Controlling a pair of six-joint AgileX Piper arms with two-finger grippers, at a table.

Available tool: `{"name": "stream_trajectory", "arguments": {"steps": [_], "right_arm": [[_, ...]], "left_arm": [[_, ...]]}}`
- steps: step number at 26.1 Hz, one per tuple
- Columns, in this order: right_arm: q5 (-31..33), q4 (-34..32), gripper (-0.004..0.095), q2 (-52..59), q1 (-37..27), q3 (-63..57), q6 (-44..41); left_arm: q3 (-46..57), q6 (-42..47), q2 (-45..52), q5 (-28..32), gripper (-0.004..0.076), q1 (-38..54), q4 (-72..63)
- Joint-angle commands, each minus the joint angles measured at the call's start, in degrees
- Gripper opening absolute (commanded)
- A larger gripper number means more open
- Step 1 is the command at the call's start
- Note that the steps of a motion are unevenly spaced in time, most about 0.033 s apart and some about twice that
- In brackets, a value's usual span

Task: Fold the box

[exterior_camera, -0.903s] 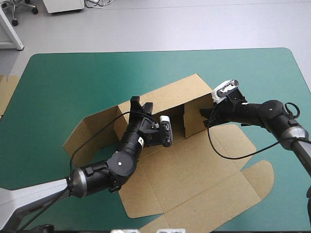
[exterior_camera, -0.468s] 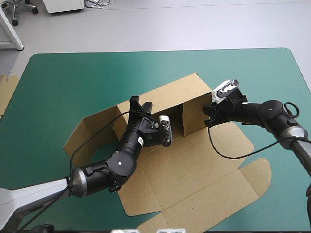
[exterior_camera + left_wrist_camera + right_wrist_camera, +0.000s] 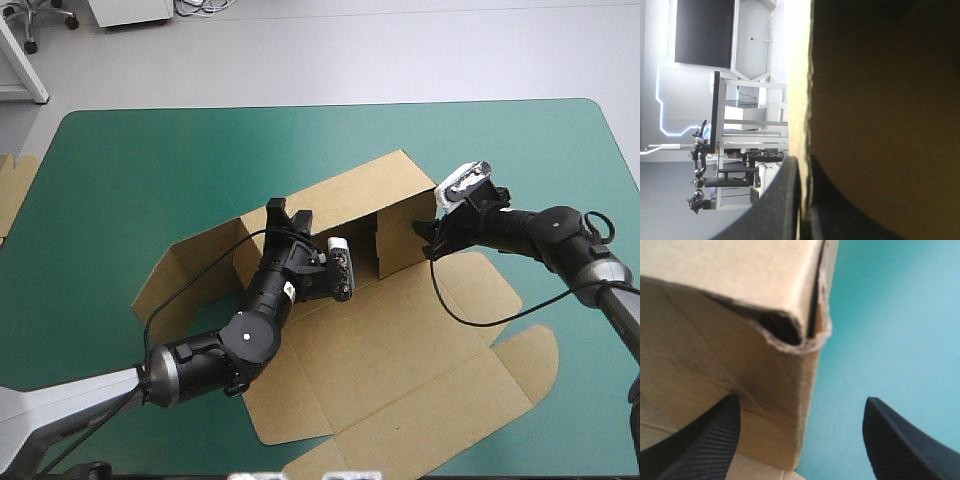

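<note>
High view: box point(image 3: 400, 350) mid-frame on teal-green cover point(image 3: 130, 170), back wall raised, flaps flat toward lower right.
Left wrist view: left gripper point(image 3: 802, 161) pinches the wall's edge.
Right wrist view: right gripper point(image 3: 801, 399) spread, box corner just ahead between the fingers.

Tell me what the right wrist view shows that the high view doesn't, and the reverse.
Only the right wrist view: the right gripper is open, with the crumpled corner of the box ahead, in line with the gap between its fingers. Only the high view: the left gripper at the raised back wall, the flaps lying flat, spare board at the table's left edge. Both: the box and the teal-green cover.
</note>
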State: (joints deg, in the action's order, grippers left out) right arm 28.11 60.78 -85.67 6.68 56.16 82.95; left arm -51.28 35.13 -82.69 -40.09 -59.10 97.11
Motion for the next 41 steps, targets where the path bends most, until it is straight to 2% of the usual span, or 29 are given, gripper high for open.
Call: {"name": "stream_trajectory", "arguments": {"steps": [1,4,7,13,18,23,27,33,34,36,38,41], "right_arm": [[-2.47,9.04,0.0649,1.69,0.25,1.85,8.25],[-2.47,15.42,0.0649,1.69,0.25,1.85,15.00],[-2.47,19.52,0.0648,1.69,0.25,1.85,17.75],[-2.12,19.75,0.0626,1.15,0.25,1.96,18.30],[3.91,19.85,0.0608,-2.37,0.25,4.24,17.97],[4.94,19.84,0.0608,-3.57,0.25,6.12,15.76],[10.22,19.84,0.0607,-3.47,0.25,7.41,15.76],[12.29,19.20,0.0548,-3.47,0.35,8.00,14.95],[12.18,18.53,0.0534,-3.47,0.35,8.00,14.11],[12.18,14.59,0.0430,-3.47,0.35,8.00,10.21],[12.29,9.29,0.0275,-3.47,0.35,8.00,6.25],[12.83,9.69,0.0147,-3.47,0.35,8.00,6.15]], "left_arm": [[-1.92,0.58,2.36,-0.10,-0.0011,-0.31,4.23],[-1.92,0.58,2.36,-0.10,-0.0011,-0.31,4.23],[-1.92,0.58,2.36,-0.10,-0.0011,-0.31,4.23],[-1.92,0.58,2.36,-0.10,-0.0011,-0.31,4.23],[-1.92,0.58,2.36,0.51,-0.0011,-0.53,4.23],[-1.92,0.58,2.36,2.66,-0.0011,-0.53,4.23],[-1.92,0.58,2.36,2.81,-0.0011,-0.53,4.23],[-1.92,0.58,2.36,2.81,-0.0011,-0.53,4.23],[-1.92,0.58,2.36,2.81,-0.0011,-0.53,4.23],[-1.92,0.58,2.36,2.81,-0.0011,-0.53,4.23],[-1.92,0.45,2.36,2.81,-0.0011,-0.53,4.23],[-1.92,0.45,2.36,2.81,-0.0011,-0.53,4.23]]}}
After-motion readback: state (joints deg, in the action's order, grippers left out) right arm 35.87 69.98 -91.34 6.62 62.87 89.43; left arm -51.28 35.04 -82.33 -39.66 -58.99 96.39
